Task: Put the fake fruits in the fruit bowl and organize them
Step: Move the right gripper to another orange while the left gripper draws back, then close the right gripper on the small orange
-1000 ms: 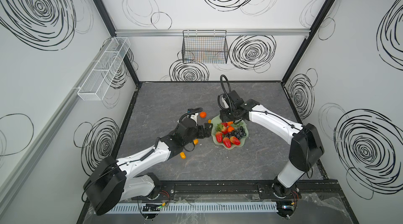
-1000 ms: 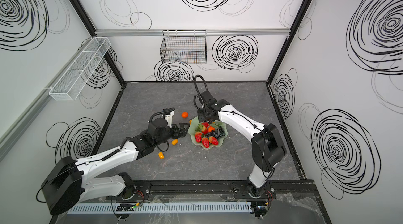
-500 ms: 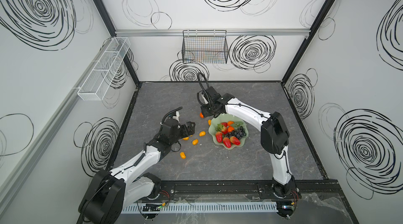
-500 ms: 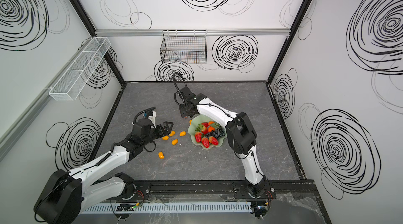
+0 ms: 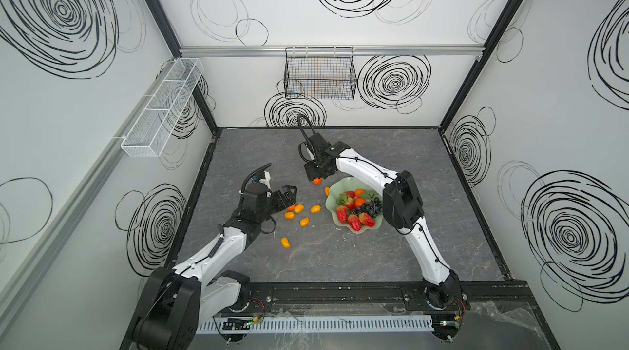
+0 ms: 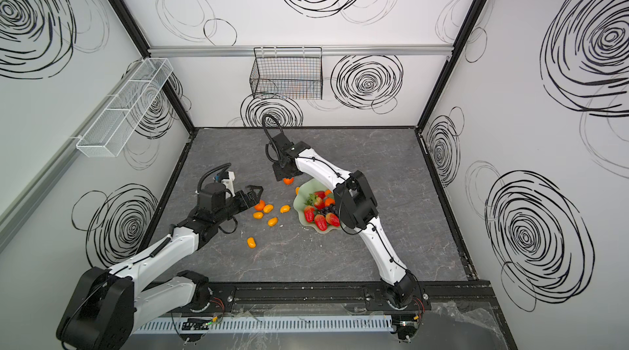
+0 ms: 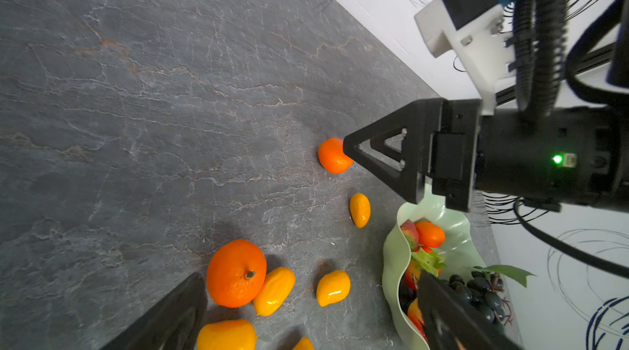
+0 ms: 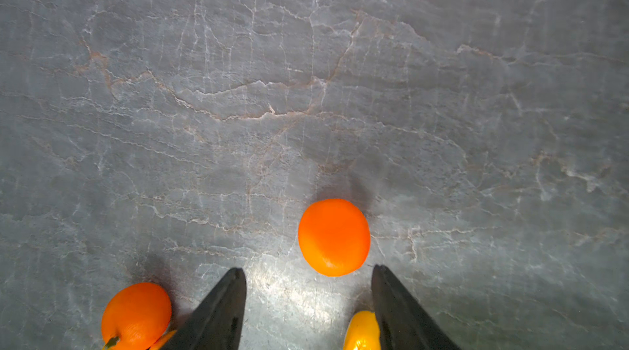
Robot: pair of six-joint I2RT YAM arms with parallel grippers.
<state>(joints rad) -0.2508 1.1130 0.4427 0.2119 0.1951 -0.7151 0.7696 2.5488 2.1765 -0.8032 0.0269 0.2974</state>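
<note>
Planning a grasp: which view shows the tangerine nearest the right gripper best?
Right wrist view: the tangerine is whole, unobstructed. Left wrist view: the right gripper covers its edge. Both top views show only a sliver.

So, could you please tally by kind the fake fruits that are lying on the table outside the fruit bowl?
Tangerines: 2
Kumquats: 6
Total: 8
</note>
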